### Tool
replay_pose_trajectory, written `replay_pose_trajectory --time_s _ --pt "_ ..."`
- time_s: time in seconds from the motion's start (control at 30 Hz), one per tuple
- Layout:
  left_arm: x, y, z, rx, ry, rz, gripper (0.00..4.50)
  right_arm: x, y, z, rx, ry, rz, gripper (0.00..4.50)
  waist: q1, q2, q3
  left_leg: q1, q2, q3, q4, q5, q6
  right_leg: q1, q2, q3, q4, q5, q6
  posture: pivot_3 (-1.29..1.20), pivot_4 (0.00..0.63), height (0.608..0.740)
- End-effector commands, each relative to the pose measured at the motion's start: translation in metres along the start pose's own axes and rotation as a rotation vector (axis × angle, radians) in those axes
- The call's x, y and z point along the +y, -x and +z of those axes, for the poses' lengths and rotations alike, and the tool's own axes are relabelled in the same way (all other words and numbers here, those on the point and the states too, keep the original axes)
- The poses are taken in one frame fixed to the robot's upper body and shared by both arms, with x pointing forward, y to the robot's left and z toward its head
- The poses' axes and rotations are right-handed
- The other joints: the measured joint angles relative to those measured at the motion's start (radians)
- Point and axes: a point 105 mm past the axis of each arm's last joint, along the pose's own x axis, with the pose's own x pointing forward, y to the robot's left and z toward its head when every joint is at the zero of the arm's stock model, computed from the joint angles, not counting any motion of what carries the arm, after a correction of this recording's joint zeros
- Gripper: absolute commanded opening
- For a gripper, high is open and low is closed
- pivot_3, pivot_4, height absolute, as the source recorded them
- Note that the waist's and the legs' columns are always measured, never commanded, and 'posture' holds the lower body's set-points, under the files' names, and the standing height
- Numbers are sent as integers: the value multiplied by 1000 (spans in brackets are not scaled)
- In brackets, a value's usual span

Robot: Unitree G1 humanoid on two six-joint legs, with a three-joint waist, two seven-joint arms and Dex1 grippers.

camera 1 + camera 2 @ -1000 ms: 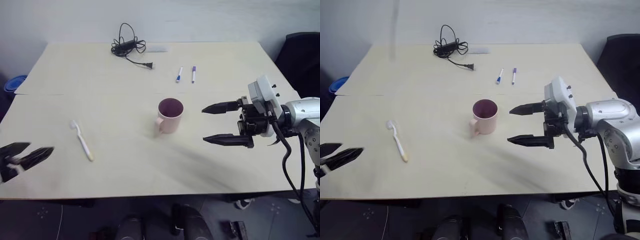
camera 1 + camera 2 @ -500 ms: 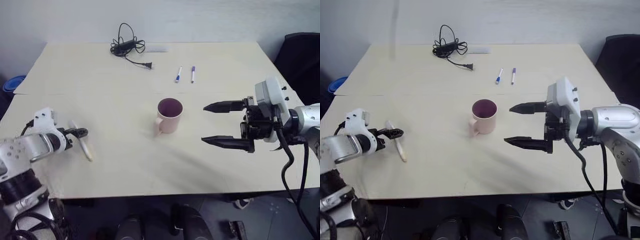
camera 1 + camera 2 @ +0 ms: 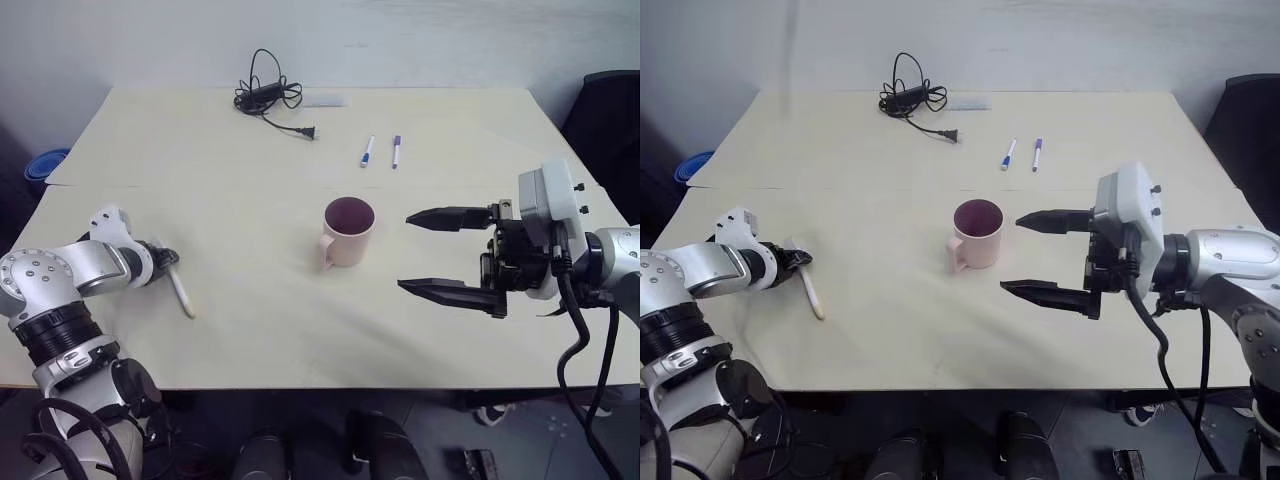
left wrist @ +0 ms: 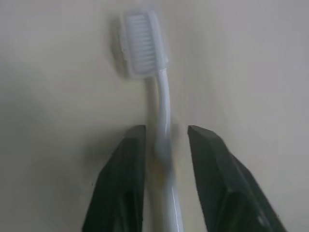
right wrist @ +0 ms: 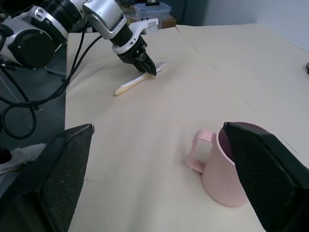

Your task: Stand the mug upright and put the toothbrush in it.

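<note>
Closing the left gripper [image 3: 168,260] on the toothbrush [image 3: 183,298] near the front left of the table [image 3: 300,340], with the two black fingers [image 4: 130,159] sitting on either side of the slim neck just below the bristled head and drawn in almost against it. Keeping that toothbrush lying flat on the tabletop, bristled head pointing towards the far side, cream handle trailing back towards the near edge. Holding the right gripper [image 3: 404,251] above the table on the right side, pointing leftwards, fingers spread wide and gripping nothing. Hovering those open fingertips just to the right of the mug [image 3: 347,235] without touching it. Leaving the mug standing upright near the table's middle, dark maroon inside facing up, loop handle turned to the near left, well apart from the toothbrush. Further back, passing two short white markers lying side by side, one blue-capped [image 3: 367,151] and one purple-capped [image 3: 396,152]. At the far edge, reaching a tangled black cable [image 3: 268,97] with its plug trailing towards the markers, and a blue basin [image 3: 45,165] sitting beyond the table's left side.
</note>
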Motion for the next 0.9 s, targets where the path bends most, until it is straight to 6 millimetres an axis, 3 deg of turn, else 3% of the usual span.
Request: replay_pose_trajectory --time_s 0.03,0.2,0.3,0.37,0.43,0.5,0.57,0.63,0.7,0.8,0.9 --pt "9 -12 -24 113 9 44 191 3 3 9 -20 41 -11 4500 0 0 0 0 0 0 0 0 0 0 0 0 0 0 0 0 150 740" --pt "21 -7 -15 80 35 116 123 1 6 5 -2 -4 -17 4500 -3 0 0 1 0 0 0 0 0 0 1 -1 0 0 0 0 150 740" --pt "15 2 14 -47 59 104 123 2 8 9 -16 0 -19 4500 -3 0 0 1 -4 1 0 1 -1 0 2 -1 1 0 0 0 150 740" --pt "-10 11 50 -234 12 -5 123 -4 11 11 -18 14 -70 4500 -3 -1 1 1 -4 0 0 1 -1 0 1 -1 1 0 0 0 150 740" --pt "-66 33 92 -493 -97 -257 123 -7 16 15 -29 18 -104 4500 0 -6 4 -1 -4 0 0 2 -3 -2 2 -2 2 0 0 0 150 740" --pt "-129 65 107 -627 -148 -610 123 -12 21 18 -46 22 -154 4500 6 -9 4 -6 -4 2 1 2 -3 -2 2 -7 0 0 -1 0 150 740" --pt "-172 92 106 -689 -198 -868 123 -18 25 19 -37 40 -218 4500 10 -10 3 -8 -4 1 1 2 -3 -2 2 -9 -2 0 0 0 150 740" --pt "-221 111 89 -696 -305 -1092 123 -19 30 17 -28 29 -250 4500 9 -10 3 -9 -5 2 -1 2 -1 -2 2 -9 -4 2 2 0 150 740" --pt "-253 121 71 -680 -383 -1250 123 -18 35 17 -32 18 -268 4500 7 -10 3 -9 -7 4 -2 1 1 -1 2 -9 -6 2 4 0 150 740" --pt "-289 118 41 -612 -486 -1393 123 -21 37 16 -37 18 -325 4500 -6 -10 4 -9 -7 4 -2 1 1 -1 2 -9 -6 3 4 0 150 740" --pt "-309 99 11 -559 -662 -1426 123 -19 38 15 -47 13 -363 4500 -7 -11 4 -6 -7 5 -1 4 2 -1 3 -5 -7 3 4 0 150 740"
